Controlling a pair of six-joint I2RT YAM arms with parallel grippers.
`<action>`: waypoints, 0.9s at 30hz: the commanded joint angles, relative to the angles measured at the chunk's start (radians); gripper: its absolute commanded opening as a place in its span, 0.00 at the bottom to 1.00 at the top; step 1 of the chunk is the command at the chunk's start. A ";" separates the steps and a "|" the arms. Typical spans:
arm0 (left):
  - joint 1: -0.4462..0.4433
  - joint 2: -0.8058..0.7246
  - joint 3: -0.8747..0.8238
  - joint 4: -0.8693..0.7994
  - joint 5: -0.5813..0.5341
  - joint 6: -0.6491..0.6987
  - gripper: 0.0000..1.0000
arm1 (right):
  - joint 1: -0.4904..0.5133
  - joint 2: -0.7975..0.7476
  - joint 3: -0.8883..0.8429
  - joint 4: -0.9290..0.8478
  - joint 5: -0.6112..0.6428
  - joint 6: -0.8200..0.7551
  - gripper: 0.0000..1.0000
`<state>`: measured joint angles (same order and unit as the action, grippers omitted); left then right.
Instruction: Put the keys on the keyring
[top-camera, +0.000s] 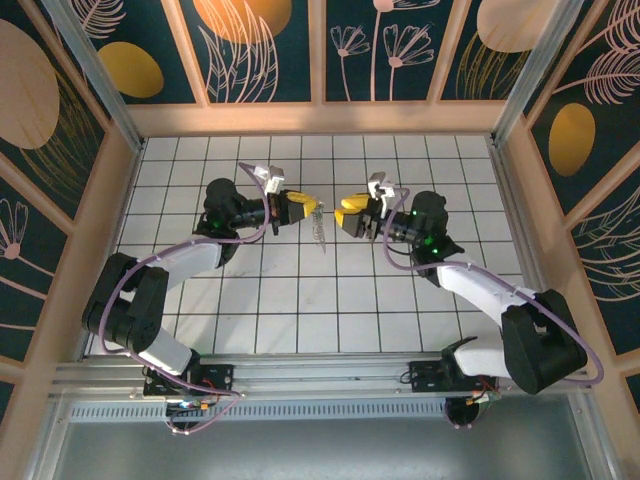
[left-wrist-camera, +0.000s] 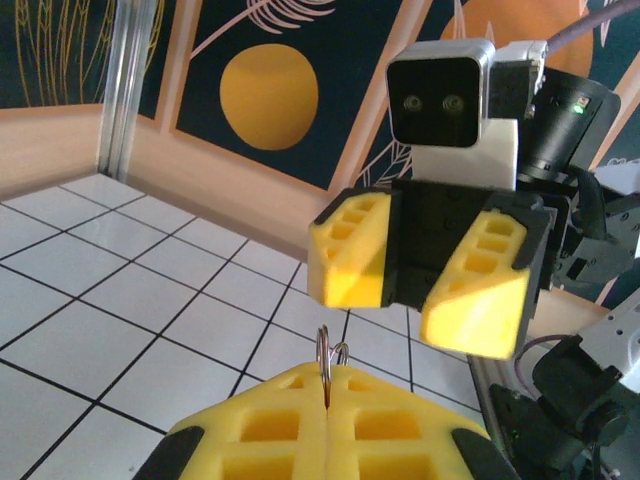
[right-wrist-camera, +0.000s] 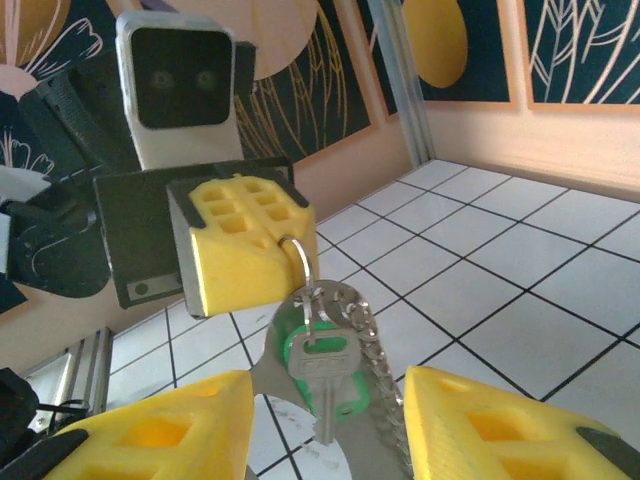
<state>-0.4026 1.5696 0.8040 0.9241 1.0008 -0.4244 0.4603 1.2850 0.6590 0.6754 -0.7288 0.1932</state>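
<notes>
The left claw (right-wrist-camera: 245, 240) is pressed together on the keyring (right-wrist-camera: 296, 252), pinching the thin wire loop at its top so that it hangs in the air above the white tiled table (top-camera: 300, 300), about midway between the two arms. A silver key (right-wrist-camera: 322, 372) with a green tag (right-wrist-camera: 348, 395) behind it dangles from the loop, and a short chain (right-wrist-camera: 375, 335) hangs beside it. The right claw (left-wrist-camera: 412, 290) faces the left one from close by with its yellow fingers spread and nothing between them. By the look of it, the threading step is at or near its end, since the key seems to hang freely from the loop. The next move probably calls for the right arm to move in to the left fingers and close at the keyring without snagging the chain, while the left grip stays firm enough that the bunch does not slip or swing.
</notes>
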 joint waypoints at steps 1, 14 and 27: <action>-0.011 -0.021 -0.001 0.081 -0.001 -0.024 0.00 | 0.019 0.008 0.033 0.045 0.023 -0.020 0.44; -0.025 -0.006 0.024 0.041 0.010 -0.010 0.00 | 0.037 0.080 0.107 0.010 0.006 -0.047 0.43; -0.028 -0.008 0.032 0.019 0.004 0.002 0.00 | 0.049 0.106 0.114 -0.022 -0.037 -0.067 0.04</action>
<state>-0.4248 1.5696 0.8059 0.9245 0.9890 -0.4313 0.5034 1.3804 0.7509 0.6495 -0.7425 0.1390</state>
